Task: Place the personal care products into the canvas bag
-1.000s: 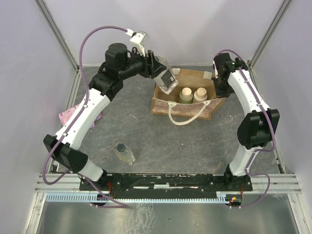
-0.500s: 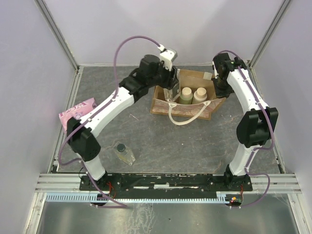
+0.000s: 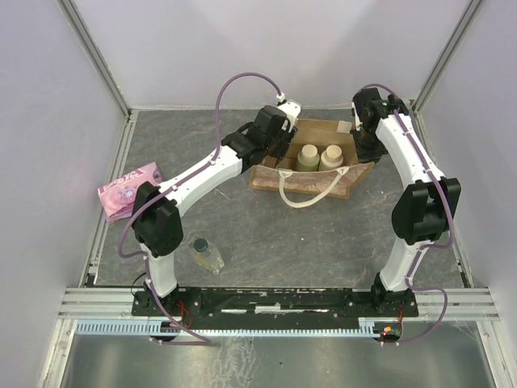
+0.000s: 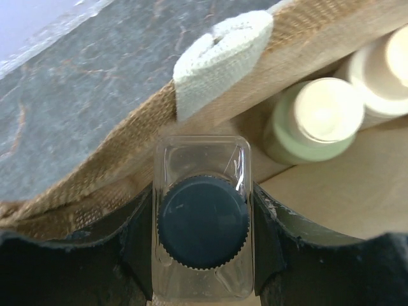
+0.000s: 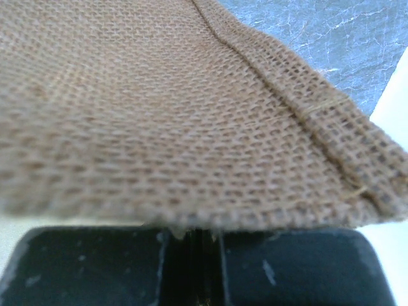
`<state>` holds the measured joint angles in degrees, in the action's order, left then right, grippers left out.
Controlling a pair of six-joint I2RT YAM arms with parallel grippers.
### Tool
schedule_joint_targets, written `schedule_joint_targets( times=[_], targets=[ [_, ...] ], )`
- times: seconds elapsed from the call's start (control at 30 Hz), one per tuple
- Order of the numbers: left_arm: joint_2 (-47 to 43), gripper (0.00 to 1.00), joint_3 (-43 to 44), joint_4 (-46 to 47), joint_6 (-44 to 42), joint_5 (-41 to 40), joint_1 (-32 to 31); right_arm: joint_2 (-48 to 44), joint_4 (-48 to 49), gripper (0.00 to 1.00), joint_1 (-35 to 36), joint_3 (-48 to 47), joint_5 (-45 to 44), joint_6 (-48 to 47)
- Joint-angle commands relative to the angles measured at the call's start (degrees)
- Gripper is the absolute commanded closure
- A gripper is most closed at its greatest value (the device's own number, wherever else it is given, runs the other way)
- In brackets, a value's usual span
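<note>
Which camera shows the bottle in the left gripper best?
The left wrist view: the clear bottle sits close up, dark cap showing, held in the left gripper. From above, the arm hides it. The right wrist view shows only canvas bag weave.

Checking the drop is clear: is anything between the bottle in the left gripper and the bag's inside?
Nothing visible. The clear bottle, held in the left gripper, is at the canvas bag's wall by the handle patch; the pale green bottle and cream bottle stand off to its side, apart. Directly below it is hidden.
</note>
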<state>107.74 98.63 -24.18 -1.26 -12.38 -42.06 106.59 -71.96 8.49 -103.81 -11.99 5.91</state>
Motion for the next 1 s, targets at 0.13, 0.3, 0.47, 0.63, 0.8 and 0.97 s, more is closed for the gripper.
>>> schedule_joint_targets(
  times=[0.13, 0.3, 0.47, 0.63, 0.8, 0.97],
  targets=[
    [-0.8, 0.97, 4.4, 4.7, -3.0, -13.6, 0.6, 1.8, 0.3, 1.0, 0.2, -0.1, 1.9, 0.4],
    [0.8, 0.97, 2.8, 5.4, -0.4, -12.7, 1.4, 1.2, 0.1, 1.0, 0.2, 0.3, 1.6, 0.3],
    [1.3, 0.87, -0.2, 6.7, 1.8, -11.8, 2.4, 0.4, 0.4, 1.0, 0.2, 1.3, 1.2, 0.1],
    [0.6, 0.61, -3.1, 7.2, 3.6, -10.5, 3.4, 0.0, 0.6, 1.0, 0.2, 1.9, 1.3, 0.1],
    [-1.7, 0.31, -6.2, 6.7, 5.4, -10.9, 3.7, 0.0, 0.6, 1.0, 0.2, 1.7, 1.6, 0.1],
    [-4.5, 0.14, -8.4, 6.0, 7.0, -11.2, 4.1, 0.7, 0.2, 1.0, 0.1, 0.6, 2.8, 0.1]
  ],
)
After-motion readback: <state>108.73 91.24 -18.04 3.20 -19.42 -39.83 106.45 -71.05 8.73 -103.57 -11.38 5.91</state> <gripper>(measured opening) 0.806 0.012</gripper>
